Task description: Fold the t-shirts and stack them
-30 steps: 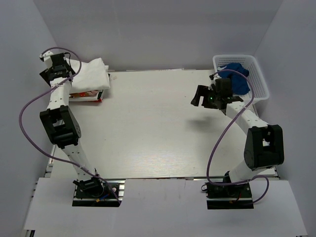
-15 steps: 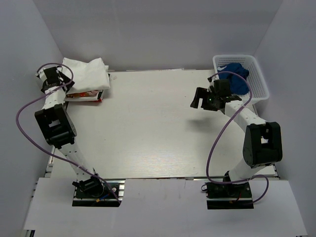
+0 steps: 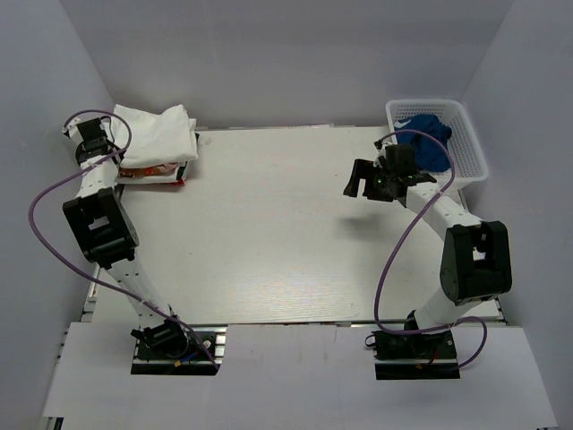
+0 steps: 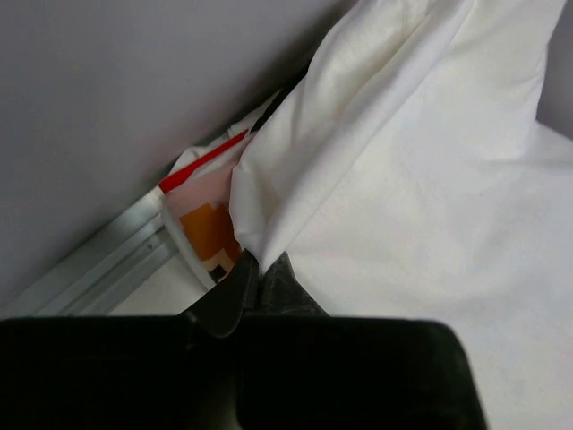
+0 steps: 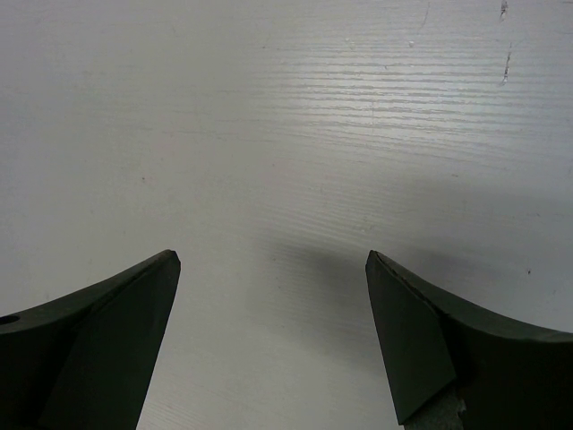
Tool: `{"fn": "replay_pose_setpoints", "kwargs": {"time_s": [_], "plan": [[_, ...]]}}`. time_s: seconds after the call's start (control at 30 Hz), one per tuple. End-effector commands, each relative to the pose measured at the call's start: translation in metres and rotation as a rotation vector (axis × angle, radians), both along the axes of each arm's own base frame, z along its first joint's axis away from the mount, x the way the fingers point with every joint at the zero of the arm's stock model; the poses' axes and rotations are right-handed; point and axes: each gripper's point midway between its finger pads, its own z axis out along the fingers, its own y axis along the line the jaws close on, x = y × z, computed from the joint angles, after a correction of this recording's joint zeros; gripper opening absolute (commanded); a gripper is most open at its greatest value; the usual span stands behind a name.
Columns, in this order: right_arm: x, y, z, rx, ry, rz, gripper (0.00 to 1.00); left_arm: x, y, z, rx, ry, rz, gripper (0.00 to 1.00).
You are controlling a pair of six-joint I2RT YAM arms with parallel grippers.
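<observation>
The left end effector (image 4: 255, 278) is showing only as dark fingertips poking above the black body that is blocking the bottom of the left wrist view. The tips are sitting close together with a corner of the white t-shirt (image 4: 403, 179) right at them, and it cannot be told whether they are pinching the cloth. Just left of and ahead of the tips, a lower t-shirt (image 4: 208, 224) is peeking out from under the white one, only an orange patch and a red stripe showing; its full print is hidden.

From above, the left end effector (image 3: 90, 136) is sitting at the far left corner, with the folded white t-shirt (image 3: 161, 130) just to its right, lying on top of the lower t-shirt (image 3: 154, 170), whose pinkish edge is sticking out along the near side.

The right end effector (image 5: 273, 260) is hovering with its fingers spread wide, gripping nothing, above bare surface (image 5: 269, 107). Only the top view shows that the right end effector (image 3: 358, 177) is hanging well apart from the shirts, with a white basket (image 3: 470, 143) holding blue cloth (image 3: 428, 134) behind it to the right.

The pale wood-grain surface (image 3: 269, 233) is lying between plain grey walls (image 3: 295, 54).
</observation>
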Motion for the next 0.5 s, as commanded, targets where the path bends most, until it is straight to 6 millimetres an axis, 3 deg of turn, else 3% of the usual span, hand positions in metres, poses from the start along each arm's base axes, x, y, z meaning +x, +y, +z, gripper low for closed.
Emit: {"fn": "replay_pose_setpoints", "kwargs": {"time_s": [0.0,0.03,0.27,0.4,0.47], "plan": [[0.007,0.003,0.017,0.002,-0.042,0.018,0.90,0.009,0.035,0.042,0.133,-0.068,0.019,0.00],[0.007,0.005,0.016,0.004,-0.039,0.023,0.90,0.020,0.036,0.043,0.155,-0.068,-0.025,0.00],[0.009,0.008,0.012,0.015,-0.025,0.029,0.90,0.041,0.038,0.061,0.227,-0.085,-0.126,0.00],[0.009,0.008,0.010,0.016,-0.024,0.030,0.90,0.047,0.047,0.053,0.230,-0.021,-0.122,0.00],[0.009,0.008,0.008,0.014,-0.018,0.030,0.90,0.048,0.049,0.039,0.224,0.003,-0.113,0.00]]}}
